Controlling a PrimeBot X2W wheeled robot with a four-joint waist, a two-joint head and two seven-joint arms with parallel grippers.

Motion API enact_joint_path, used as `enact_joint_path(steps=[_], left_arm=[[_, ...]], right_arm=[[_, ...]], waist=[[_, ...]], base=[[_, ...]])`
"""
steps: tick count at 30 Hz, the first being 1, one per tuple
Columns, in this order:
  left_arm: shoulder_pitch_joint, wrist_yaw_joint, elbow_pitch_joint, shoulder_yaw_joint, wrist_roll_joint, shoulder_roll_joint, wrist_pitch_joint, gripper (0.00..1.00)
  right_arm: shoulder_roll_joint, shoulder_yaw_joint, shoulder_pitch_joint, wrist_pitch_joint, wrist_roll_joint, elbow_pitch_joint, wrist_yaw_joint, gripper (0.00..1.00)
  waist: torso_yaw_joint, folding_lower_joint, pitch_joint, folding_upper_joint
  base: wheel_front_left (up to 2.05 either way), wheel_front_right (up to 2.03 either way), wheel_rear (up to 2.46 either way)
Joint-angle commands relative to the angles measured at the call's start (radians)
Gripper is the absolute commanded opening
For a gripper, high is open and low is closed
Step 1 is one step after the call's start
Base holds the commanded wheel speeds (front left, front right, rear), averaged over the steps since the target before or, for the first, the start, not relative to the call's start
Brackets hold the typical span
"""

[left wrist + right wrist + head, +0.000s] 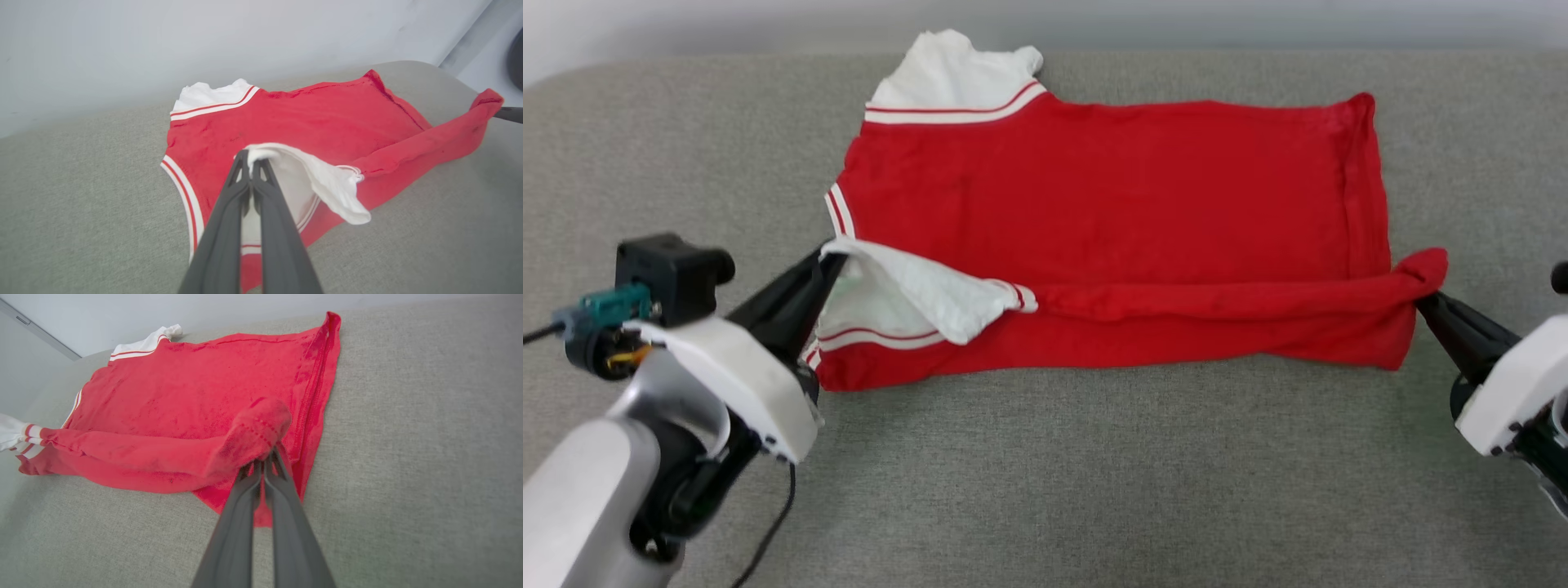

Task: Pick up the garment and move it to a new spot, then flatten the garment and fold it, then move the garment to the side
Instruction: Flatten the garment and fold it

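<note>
You're pinching the near edge of the garment [1094, 196]: left gripper [827, 263] on the sleeve [907, 294], right gripper [1425, 304] on the hem corner [1421, 269], its body lying ahead of both.

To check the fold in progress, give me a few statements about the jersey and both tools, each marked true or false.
1. The left tool is shut on the red jersey's white sleeve. True.
2. The right tool hangs open above the grey cushion. False: it is shut on the jersey's red hem corner.
3. A red edge stretches between the two tools. True.
4. The far white sleeve is folded onto the red body. False: it sticks out beyond the body.
</note>
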Motion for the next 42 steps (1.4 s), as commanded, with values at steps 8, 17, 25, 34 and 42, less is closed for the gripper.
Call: enact_joint_path(steps=[8,17,25,34,42], left_arm=[[-0.153,-0.040,0.183,-0.033,0.033,-0.026,0.030,0.00],[-0.272,-0.071,0.389,-0.082,0.070,-0.087,0.021,0.99],[-0.289,-0.062,0.520,-0.095,0.091,-0.137,-0.049,1.00],[-0.160,-0.012,0.456,-0.103,0.078,-0.135,-0.068,1.00],[-0.044,0.069,0.331,-0.152,0.105,-0.069,0.068,1.00]], right_arm=[[0.008,0.081,-0.155,0.034,-0.051,0.120,0.000,0.00],[0.019,0.146,-0.265,0.014,-0.085,0.261,0.000,0.00],[0.043,0.151,-0.273,-0.013,-0.086,0.333,0.000,1.00],[0.041,0.144,-0.164,0.028,-0.131,0.266,0.000,1.00],[0.116,0.031,-0.065,0.129,-0.234,0.133,0.000,1.00]], waist=[[-0.014,-0.0002,0.090,0.0000],[-0.006,-0.0002,0.107,0.0000],[0.000,-0.0002,0.043,0.0000],[0.002,-0.0002,-0.050,0.0000],[-0.004,-0.0002,-0.043,0.0000]], base=[[0.00,0.00,0.00],[0.00,0.00,0.00],[0.00,0.00,0.00],[0.00,0.00,0.00],[0.00,0.00,0.00]])
